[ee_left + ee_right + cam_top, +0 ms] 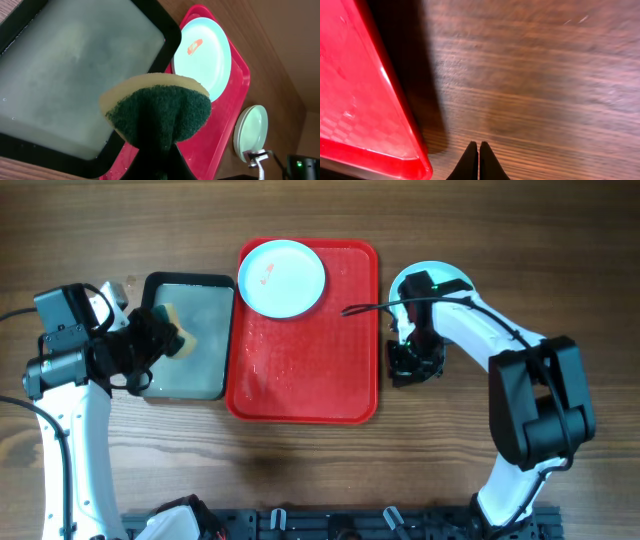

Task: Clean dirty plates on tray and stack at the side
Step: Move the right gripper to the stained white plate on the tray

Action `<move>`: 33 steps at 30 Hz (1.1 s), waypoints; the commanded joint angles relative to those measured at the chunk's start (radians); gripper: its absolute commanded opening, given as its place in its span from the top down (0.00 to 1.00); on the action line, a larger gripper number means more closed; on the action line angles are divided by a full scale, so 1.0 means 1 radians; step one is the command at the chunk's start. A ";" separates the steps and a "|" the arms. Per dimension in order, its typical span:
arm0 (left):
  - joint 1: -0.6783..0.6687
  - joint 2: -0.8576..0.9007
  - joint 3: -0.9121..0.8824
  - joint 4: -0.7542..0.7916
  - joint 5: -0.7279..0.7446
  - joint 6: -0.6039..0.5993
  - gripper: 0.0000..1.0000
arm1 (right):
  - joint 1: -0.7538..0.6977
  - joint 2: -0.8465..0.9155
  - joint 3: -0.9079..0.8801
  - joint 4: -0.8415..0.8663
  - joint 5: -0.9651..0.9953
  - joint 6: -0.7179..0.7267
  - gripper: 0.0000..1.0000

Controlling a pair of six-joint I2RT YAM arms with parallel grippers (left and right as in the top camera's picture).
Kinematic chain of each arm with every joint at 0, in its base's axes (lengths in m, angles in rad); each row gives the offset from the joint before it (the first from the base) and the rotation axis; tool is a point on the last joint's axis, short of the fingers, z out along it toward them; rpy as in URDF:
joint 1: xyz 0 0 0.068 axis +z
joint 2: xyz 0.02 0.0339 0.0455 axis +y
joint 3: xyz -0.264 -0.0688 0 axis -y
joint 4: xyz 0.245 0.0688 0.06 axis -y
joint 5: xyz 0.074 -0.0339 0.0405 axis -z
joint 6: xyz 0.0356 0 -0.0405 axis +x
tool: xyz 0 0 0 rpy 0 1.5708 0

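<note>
A white plate with a teal rim and a reddish smear [282,277] lies at the far left corner of the red tray [305,370]; it also shows in the left wrist view [202,55]. A stack of plates [430,280] sits on the table right of the tray, partly under my right arm, and shows in the left wrist view [251,132]. My left gripper [160,340] is shut on a yellow and green sponge [160,112] over the black-rimmed grey tray [190,330]. My right gripper [478,146] is shut and empty, just above bare wood beside the red tray's corner [370,130].
The black-rimmed tray [75,75] holds cloudy water. Bare wooden table lies in front of both trays and right of the red tray. The right arm's cable crosses the red tray's right edge [365,308].
</note>
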 commanded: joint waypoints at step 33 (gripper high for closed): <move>0.005 -0.010 0.013 0.001 0.019 0.016 0.96 | 0.134 -0.018 -0.008 0.004 -0.016 0.061 0.96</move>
